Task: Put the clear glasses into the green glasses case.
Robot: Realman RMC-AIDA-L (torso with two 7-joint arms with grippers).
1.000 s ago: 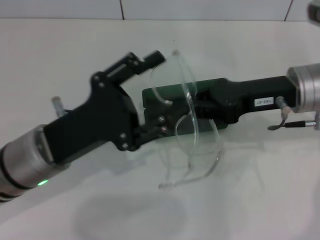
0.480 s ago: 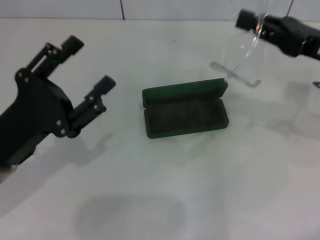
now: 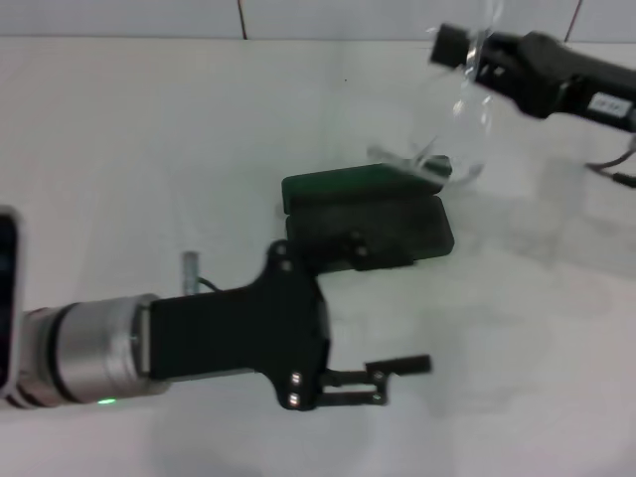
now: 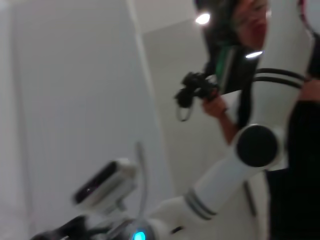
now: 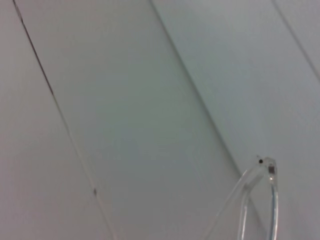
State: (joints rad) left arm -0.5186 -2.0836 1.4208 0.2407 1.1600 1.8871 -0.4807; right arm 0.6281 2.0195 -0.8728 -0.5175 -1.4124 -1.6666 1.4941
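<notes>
Green glasses case (image 3: 370, 231) open mid-table, right end effector (image 3: 475, 57) gripping clear glasses (image 3: 459, 129) above its far-right corner, left end effector (image 3: 397, 380) open.

Bright, even light; motion blur

The head camera looks forward and down from above onto the white surface (image 3: 149, 149), taking in both arms and the dark green rectangular hard case (image 3: 368, 224). The left wrist camera faces up and away into the room. The right wrist camera sits close on pale panels and shares only the transparent colourless plastic glasses (image 5: 257, 200) with the head view (image 3: 452, 149).
</notes>
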